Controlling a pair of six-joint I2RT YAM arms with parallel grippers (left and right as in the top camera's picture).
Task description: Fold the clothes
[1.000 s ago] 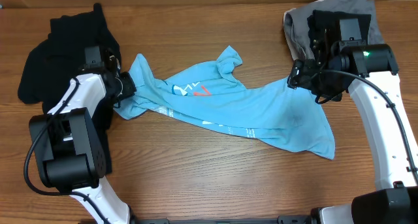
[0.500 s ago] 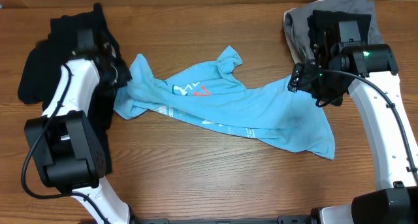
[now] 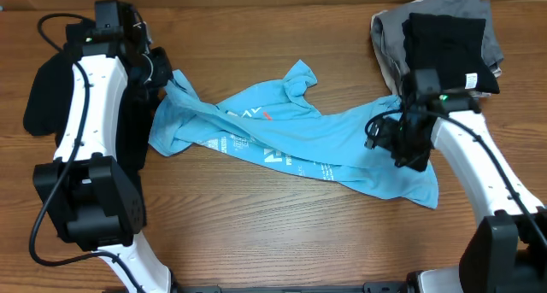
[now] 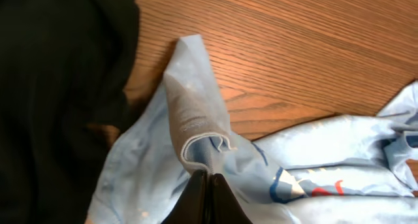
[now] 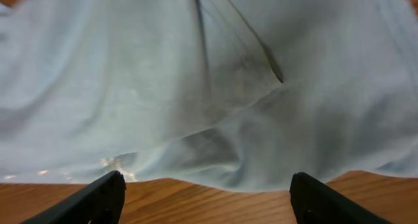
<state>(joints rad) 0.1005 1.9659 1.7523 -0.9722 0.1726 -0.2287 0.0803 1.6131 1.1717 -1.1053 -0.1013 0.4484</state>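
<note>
The light blue T-shirt (image 3: 325,148) lies crumpled across the middle of the wooden table (image 3: 256,233), its lettering partly folded under. My left gripper (image 3: 162,73) is shut on the shirt's left hem, pulling it up into a ridge. In the left wrist view the jaws (image 4: 208,179) are pressed together on a curled fold of the T-shirt (image 4: 196,113). The black garment (image 3: 47,88) lies at the far left, under my left arm. My right gripper (image 3: 400,146) stands open just above the shirt's right part; its fingers (image 5: 104,196) straddle the T-shirt's lower edge (image 5: 196,67) and hold nothing.
A stack of grey and black cloth (image 3: 444,32) sits at the back right corner, behind my right arm. The black garment (image 4: 52,87) fills the left of the left wrist view. Bare wood runs along the table's front.
My left gripper closed on the shirt's left edge and drew it back and up. My right arm came forward off the stack, over the shirt's right part.
</note>
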